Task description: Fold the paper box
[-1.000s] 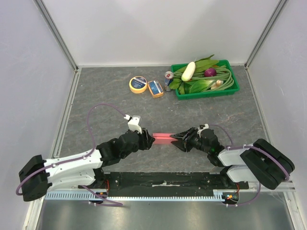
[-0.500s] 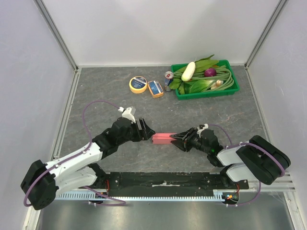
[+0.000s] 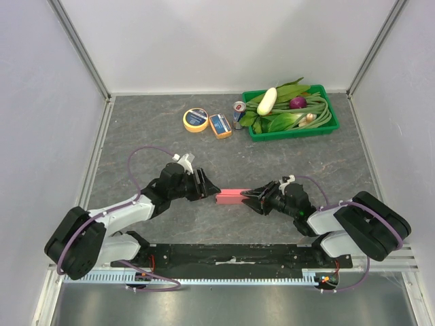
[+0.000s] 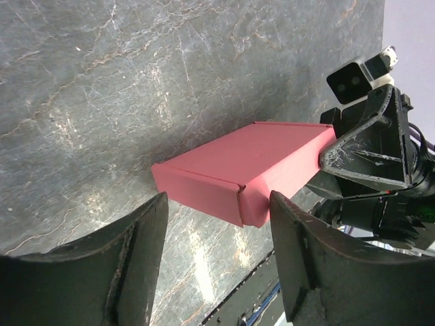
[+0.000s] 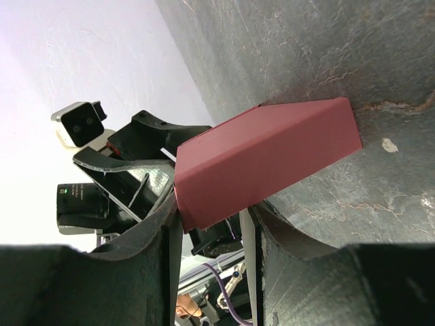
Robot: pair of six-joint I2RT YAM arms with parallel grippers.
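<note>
Paper box (image 3: 231,196) is folded up into a closed pink box and is held up above the table (image 3: 136,136), just toward 6 o'clock from centre. Your right gripper (image 3: 253,197) is at its 3 o'clock end, fingers pinched on that end. Your left gripper (image 3: 209,187) is at the box's 9 o'clock, jaws wide, holding nothing, just clear of the box. Green tray (image 3: 293,135) is well off at 1 o'clock.

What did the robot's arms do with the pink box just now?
The left gripper moved down and in a little toward the left end of the pink box, jaws open. The right gripper kept hold of the other end. The box and the green tray stayed put.
</note>
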